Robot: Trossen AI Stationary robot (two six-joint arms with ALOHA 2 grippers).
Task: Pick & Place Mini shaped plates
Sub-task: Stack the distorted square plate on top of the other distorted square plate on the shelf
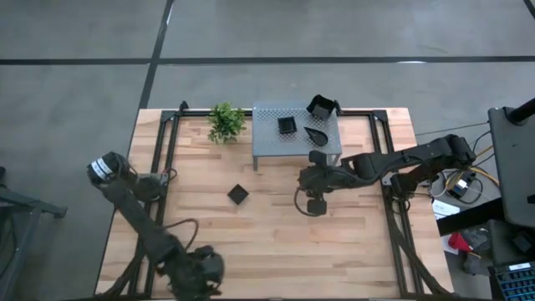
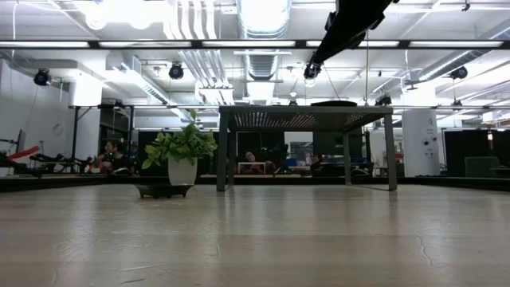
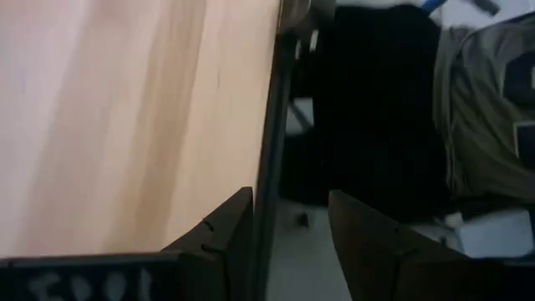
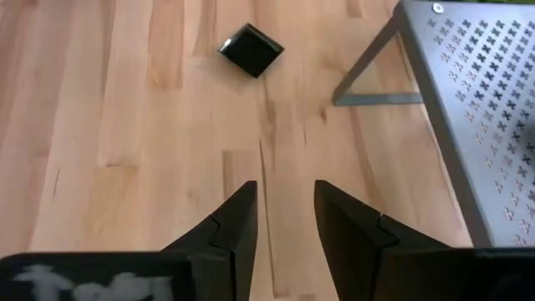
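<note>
**Right arm hangs empty by the shelf, one plate alone on the wood**

Over on the left, the left gripper (image 3: pixel 288 242) sits at the near table edge, past the wooden table (image 1: pixel 251 242), its jaws spread apart with nothing between them. Moving right, a small green plant (image 1: pixel 226 122) stands at the far side. A flat square black plate (image 1: pixel 238 194) lies by itself on the bare wood, about mid-table. Next comes the grey perforated shelf (image 1: pixel 272 144) at the far edge, and on top of it I can see three more black plates: a deeper square one (image 1: pixel 287 125), a leaf-shaped one (image 1: pixel 316 134) just beside it, and another (image 1: pixel 322 106) at the back corner. The right gripper (image 4: pixel 284 219) hovers over bare wood just in front of the shelf, jaws parted and holding nothing, the lone plate well ahead of it.
</note>
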